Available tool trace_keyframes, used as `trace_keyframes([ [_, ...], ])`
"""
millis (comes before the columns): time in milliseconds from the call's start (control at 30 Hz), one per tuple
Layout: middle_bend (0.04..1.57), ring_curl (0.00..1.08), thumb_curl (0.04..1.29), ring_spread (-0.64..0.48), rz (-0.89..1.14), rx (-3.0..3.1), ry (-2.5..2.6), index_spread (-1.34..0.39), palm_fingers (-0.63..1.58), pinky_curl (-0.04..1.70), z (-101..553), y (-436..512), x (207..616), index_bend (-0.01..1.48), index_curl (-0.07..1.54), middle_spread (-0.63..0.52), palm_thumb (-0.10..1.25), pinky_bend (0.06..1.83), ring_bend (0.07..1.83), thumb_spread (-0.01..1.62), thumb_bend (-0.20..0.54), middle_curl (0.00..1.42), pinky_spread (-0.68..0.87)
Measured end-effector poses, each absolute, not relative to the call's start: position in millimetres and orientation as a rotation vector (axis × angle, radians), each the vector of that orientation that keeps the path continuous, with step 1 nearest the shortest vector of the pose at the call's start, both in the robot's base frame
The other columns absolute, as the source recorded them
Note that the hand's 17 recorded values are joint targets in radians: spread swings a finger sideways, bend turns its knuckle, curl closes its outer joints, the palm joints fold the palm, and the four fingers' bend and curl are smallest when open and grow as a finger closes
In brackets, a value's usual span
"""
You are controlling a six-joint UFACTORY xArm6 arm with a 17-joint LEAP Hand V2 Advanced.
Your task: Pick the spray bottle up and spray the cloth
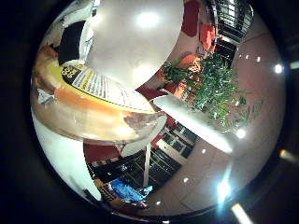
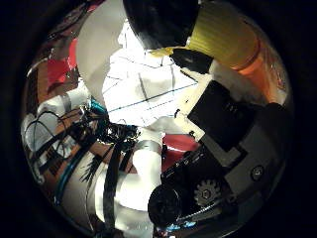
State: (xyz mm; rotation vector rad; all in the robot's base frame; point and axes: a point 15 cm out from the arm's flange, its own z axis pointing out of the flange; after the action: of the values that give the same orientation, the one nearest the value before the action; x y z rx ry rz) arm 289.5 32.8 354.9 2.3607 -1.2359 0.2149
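Note:
The spray bottle (image 1: 93,105) fills much of the little finger side view, close against the palm; its body is clear orange with a yellow and white label. Its yellow and orange side also shows in the thumb side view. My right hand (image 2: 223,124) has black and white fingers curled against the bottle, and a black fingertip (image 1: 71,42) presses on it near the label. A white cloth with thin dark and blue lines (image 2: 143,94) lies spread out beyond the fingers. The bottle's spray head is hidden.
A round white table top (image 1: 140,37) spreads behind the bottle. Green plants (image 1: 215,91) and red seats (image 1: 191,18) stand beyond it, beside a white ledge (image 1: 196,121). Something blue (image 1: 126,191) lies low on the floor side. The white arm (image 2: 133,188) runs beside the cloth.

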Motion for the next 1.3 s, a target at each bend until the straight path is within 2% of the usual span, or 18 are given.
trace_keyframes([
  [233, 1.37, 0.6, 0.59, -0.16, 0.023, 2.615, -1.416, -0.19, 1.2, 1.29, 396.0, 99.2, 289.0, 1.2, 0.68, -0.09, 0.99, 1.03, 1.47, 1.23, -0.009, 0.62, -0.22],
  [433, 1.37, 0.6, 0.6, -0.16, -0.264, 2.887, -1.57, -0.19, 1.19, 1.31, 427.2, 176.9, 289.5, 1.2, 0.68, -0.09, 1.0, 1.03, 1.48, 1.22, -0.008, 0.62, -0.22],
  [633, 1.37, 0.6, 0.6, -0.16, -0.65, 3.108, -1.79, -0.19, 1.19, 1.31, 460.9, 244.9, 305.8, 1.2, 0.68, -0.09, 1.01, 1.02, 1.48, 1.21, -0.009, 0.62, -0.23],
  [800, 1.37, 0.6, 0.61, -0.16, -1.012, 3.086, -2.01, -0.19, 1.19, 1.32, 415.6, 267.0, 323.3, 1.2, 0.69, -0.09, 1.02, 1.02, 1.48, 1.21, -0.008, 0.62, -0.23],
  [967, 1.37, 0.6, 0.61, -0.16, -1.089, 3.131, -2.133, -0.19, 1.19, 1.32, 378.1, 277.8, 335.1, 1.2, 0.69, -0.09, 1.03, 1.02, 1.48, 1.2, -0.009, 0.62, -0.23],
  [1300, 1.37, 0.6, 0.62, -0.16, -1.334, 3.119, -2.145, -0.18, 1.2, 1.33, 320.7, 317.7, 332.6, 1.2, 0.69, -0.09, 1.03, 1.02, 1.47, 1.2, -0.009, 0.61, -0.23],
])
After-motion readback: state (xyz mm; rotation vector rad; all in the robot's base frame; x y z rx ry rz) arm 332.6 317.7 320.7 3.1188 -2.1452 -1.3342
